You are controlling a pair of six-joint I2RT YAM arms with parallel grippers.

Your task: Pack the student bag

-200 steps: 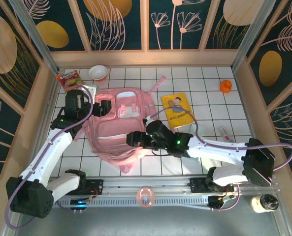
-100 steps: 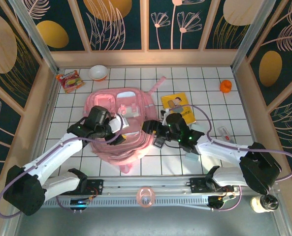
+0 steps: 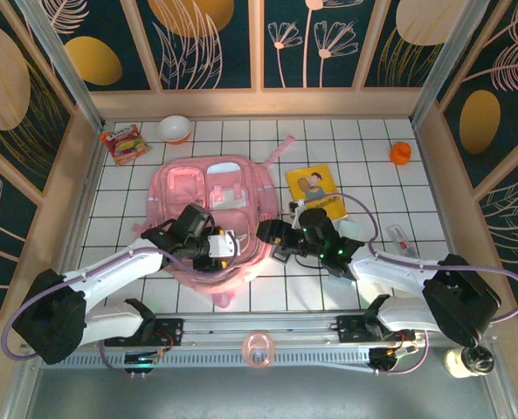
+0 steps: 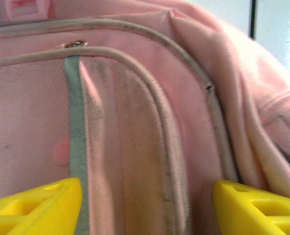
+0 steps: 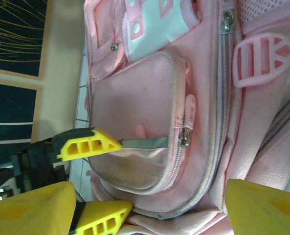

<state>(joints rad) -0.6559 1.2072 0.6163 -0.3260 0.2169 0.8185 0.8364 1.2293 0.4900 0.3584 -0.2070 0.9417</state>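
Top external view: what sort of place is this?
Probably a staged robot test cell, not a real room: white gridded tabletop boxed in by leaf-patterned panels, a metal rail along the near edge, props like the student bag and a yellow book laid out.

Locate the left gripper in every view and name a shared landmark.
Top external: left gripper, left of centre, over the student bag's near end.
Left wrist: its yellow fingers in the bottom corners, spread apart.
Right wrist: left gripper lower left, by the front pocket.
Shared landmark: the pocket's grey strip.
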